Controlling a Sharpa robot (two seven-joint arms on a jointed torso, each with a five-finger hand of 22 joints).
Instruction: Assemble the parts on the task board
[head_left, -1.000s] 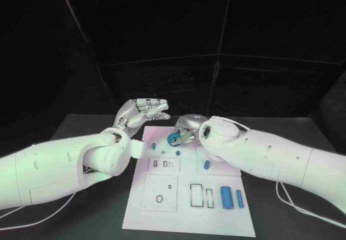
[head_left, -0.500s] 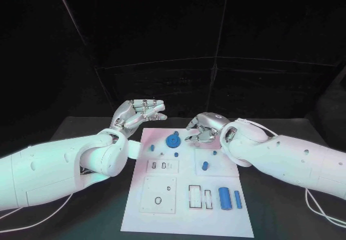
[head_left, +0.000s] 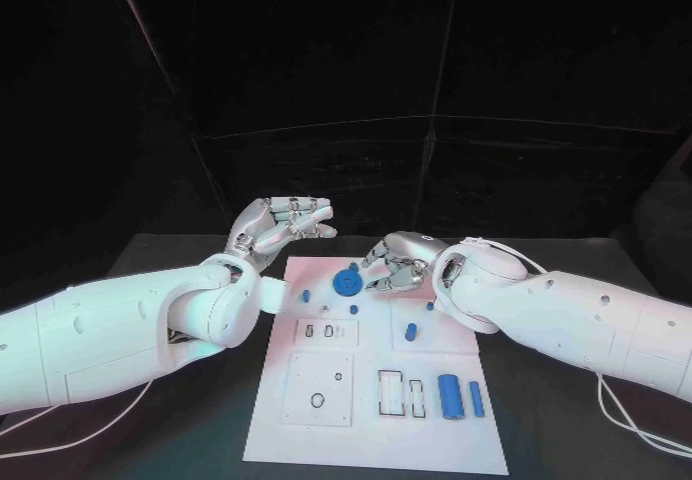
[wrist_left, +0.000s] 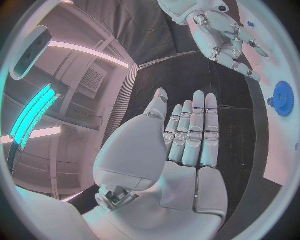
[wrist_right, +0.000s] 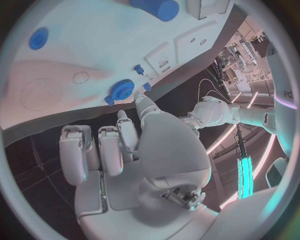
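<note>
On task board (head_left: 375, 420) blue gear (head_left: 346, 281), right hand (head_left: 397, 262) beside, no legible writing

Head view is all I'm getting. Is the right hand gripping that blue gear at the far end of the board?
Observer: No. The left wrist view shows the right hand clear of the blue gear, fingers curled and holding nothing.
Operator: Where is the gear, then?
Observer: The right wrist view shows it sitting on the task board, with the thumb tip just beside it. I cannot tell whether they touch.
Operator: And the left hand?
Observer: The left hand has an empty palm, its fingers straight and side by side.
</note>
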